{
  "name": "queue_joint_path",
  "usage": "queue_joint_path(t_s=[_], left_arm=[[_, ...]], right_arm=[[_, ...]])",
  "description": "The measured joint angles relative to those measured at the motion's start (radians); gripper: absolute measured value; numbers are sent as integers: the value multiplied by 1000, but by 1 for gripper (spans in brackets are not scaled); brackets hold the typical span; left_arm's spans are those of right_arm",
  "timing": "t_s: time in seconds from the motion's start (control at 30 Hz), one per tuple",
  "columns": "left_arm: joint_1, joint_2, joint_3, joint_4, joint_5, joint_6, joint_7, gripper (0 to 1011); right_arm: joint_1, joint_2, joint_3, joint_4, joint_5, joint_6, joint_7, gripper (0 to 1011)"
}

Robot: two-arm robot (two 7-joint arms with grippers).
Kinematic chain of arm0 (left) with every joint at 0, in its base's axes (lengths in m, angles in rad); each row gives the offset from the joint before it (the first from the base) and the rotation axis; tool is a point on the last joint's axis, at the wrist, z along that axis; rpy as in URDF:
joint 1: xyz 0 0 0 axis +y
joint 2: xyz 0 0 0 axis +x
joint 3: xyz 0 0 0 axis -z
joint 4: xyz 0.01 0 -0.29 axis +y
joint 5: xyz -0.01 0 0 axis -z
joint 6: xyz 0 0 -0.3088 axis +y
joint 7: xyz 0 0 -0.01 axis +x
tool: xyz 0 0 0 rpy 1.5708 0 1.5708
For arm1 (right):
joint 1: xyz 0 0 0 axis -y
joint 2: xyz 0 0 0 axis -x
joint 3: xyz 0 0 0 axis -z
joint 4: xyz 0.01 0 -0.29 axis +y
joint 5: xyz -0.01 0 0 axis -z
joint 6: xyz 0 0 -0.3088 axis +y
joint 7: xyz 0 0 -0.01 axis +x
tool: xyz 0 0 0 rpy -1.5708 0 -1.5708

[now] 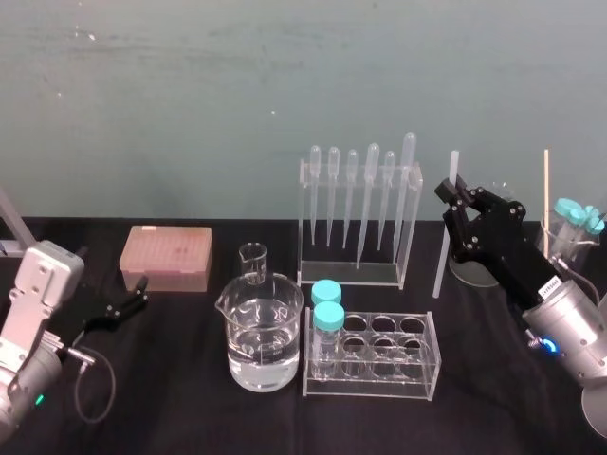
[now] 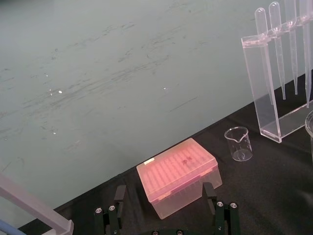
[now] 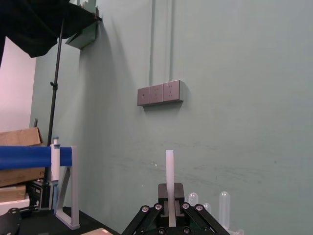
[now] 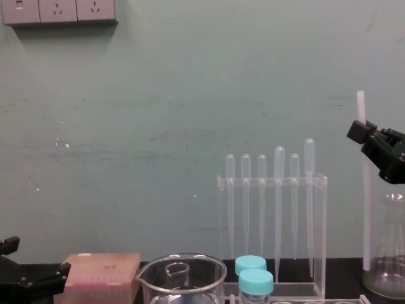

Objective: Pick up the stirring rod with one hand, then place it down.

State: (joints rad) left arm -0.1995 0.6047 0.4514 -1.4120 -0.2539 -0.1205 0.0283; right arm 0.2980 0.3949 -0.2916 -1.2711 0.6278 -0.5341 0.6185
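Presently, the right gripper [image 1: 458, 197] is clamped on the upper part of the stirring rod [image 1: 442, 251], with a short length of rod projecting above the fingers. The rod stands nearly upright, just beside the right end of the pipette rack [image 1: 358, 220], its lower end down at the black table [image 1: 190, 398]; contact cannot be determined. The left gripper [image 1: 140, 292] rests at the table's left, fingers apart, near the pink box [image 1: 166, 256]

Scuffed teal wall [image 4: 158, 95] rises at twelve o'clock behind my black-clothed table [image 1: 190, 417], with a grey triple socket plate [image 4: 59, 11] high at ten o'clock. Cardboard boxes [image 3: 19, 137] and a black pole [image 3: 58, 58] stand against it.
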Motion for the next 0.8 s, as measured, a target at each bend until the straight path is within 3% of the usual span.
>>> queue_joint_path(t_s=[0.8], left_arm=[[0, 0, 0, 0, 0, 0, 0, 1000]], right_arm=[[3, 1, -3, -3, 2, -8, 1, 66]])
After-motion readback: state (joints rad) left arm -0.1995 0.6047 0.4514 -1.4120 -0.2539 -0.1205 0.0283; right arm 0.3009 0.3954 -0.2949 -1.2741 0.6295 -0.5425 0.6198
